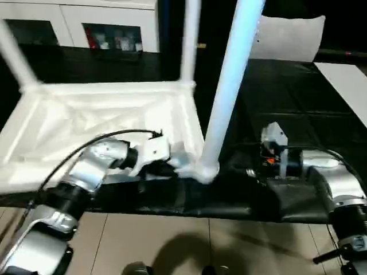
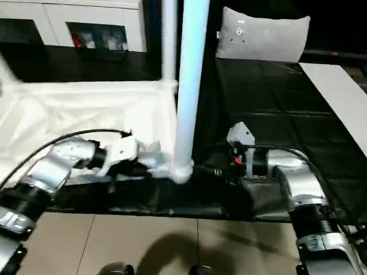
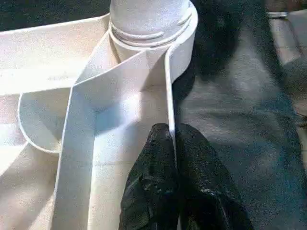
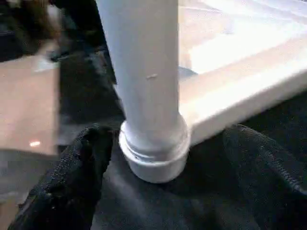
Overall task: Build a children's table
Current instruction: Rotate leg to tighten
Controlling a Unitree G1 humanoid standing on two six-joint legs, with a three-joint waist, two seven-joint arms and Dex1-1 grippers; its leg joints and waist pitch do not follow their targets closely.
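The children's table (image 1: 103, 123) is laid upside down on a black mat (image 1: 287, 97), its ribbed underside facing up, close to the mat's near edge. Beyond that edge, nearest the robot, a tiled floor (image 1: 160, 240) is seen.

At the near right corner of the table top, a leg (image 1: 229, 86) is stood upright in its round corner socket (image 1: 200, 172). In the left wrist view the leg's base is seen seated in the socket collar; whether it is fully home cannot be told.

The left gripper (image 3: 175, 158) is held clenched, its two black fingers (image 3: 158, 191) pressed together with the thin side wall of the table top pinched between them, just beside that socket. The table top is thereby steadied.

The right gripper (image 4: 153, 143) is placed at the other side of the same socket, low over the mat. Its fingers (image 4: 72, 177) are spread wide to either side of the leg base and are not touching it; the leg is judged to be released.

At the far right corner a second leg (image 1: 189, 40) is stood upright, and at the far left corner a third leg (image 1: 14, 57) is seen rising at a slant. The near left corner is not visible, so the fourth leg cannot be accounted for.

Three legs are therefore judged fitted. Remaining work is taken to be the fourth leg, if absent, and turning the table upright. Past the mat's far edge a white cabinet (image 1: 74, 23) and a grey pillow (image 2: 264, 34) are placed.
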